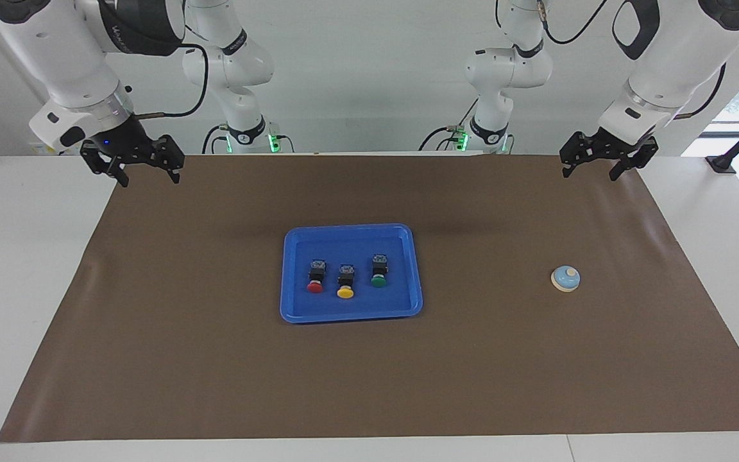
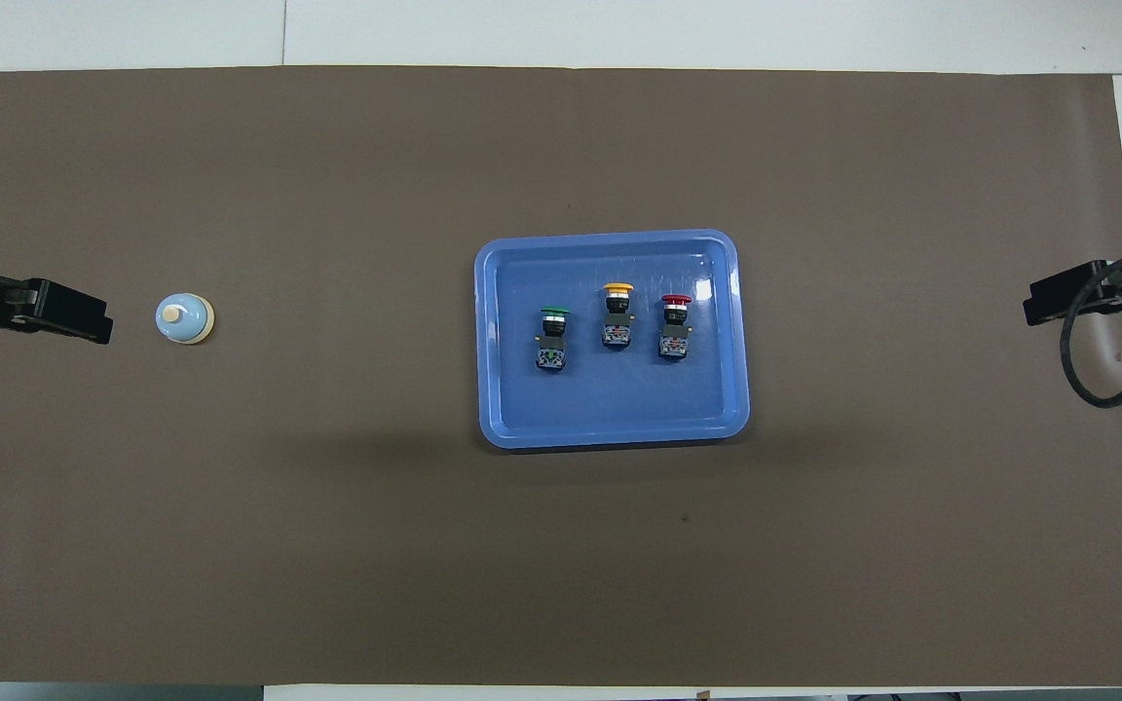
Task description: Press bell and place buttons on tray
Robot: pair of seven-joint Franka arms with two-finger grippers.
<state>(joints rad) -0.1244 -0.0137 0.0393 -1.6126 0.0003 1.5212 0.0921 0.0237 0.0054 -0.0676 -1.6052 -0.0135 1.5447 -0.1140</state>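
The blue tray [image 1: 292, 308] [image 2: 488, 428] lies at the middle of the brown mat. In it lie three buttons side by side: red [image 1: 315, 276] [image 2: 674, 326], yellow [image 1: 345, 282] [image 2: 617, 313] and green [image 1: 379, 271] [image 2: 552, 336]. The light blue bell [image 1: 565, 278] [image 2: 184, 318] stands on the mat toward the left arm's end. My left gripper [image 1: 591, 170] [image 2: 93, 326] hangs open and empty above the mat's edge at that end, apart from the bell. My right gripper [image 1: 149, 178] [image 2: 1033, 312] hangs open and empty above the mat's edge at the right arm's end.
The brown mat [image 1: 369, 385] [image 2: 327, 545] covers most of the white table [image 1: 16, 269]. A black cable [image 2: 1092, 360] loops from the right arm over the mat's edge.
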